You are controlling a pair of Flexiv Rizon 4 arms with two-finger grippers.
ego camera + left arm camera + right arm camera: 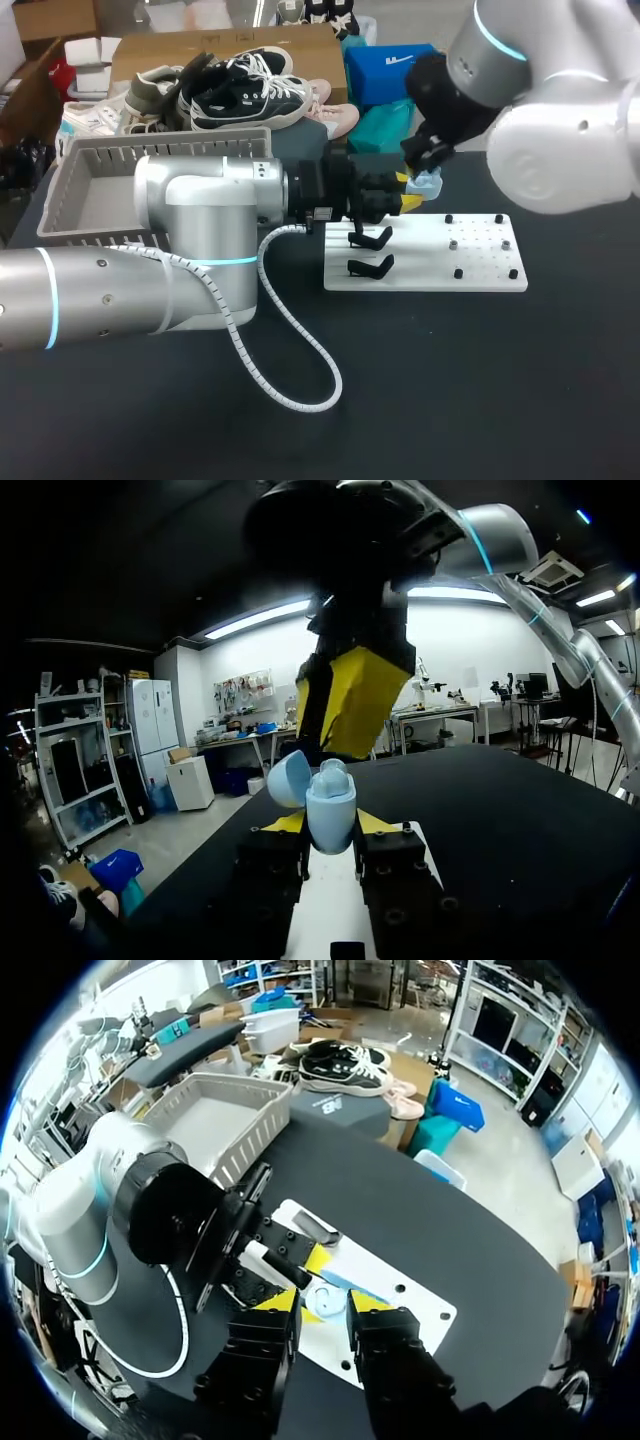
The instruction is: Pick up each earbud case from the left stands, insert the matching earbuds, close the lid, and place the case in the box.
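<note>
Your left gripper (330, 828) pinches the earbud case (331, 802) upright, lid open, just right of centre in the head view. Your right gripper (427, 168) hangs directly above it; it grips nothing.

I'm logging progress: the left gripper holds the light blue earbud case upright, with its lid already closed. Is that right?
No: the lid is open, not closed. The left wrist view shows it tipped back beside the light blue earbud case, which the left gripper does hold upright.
</note>
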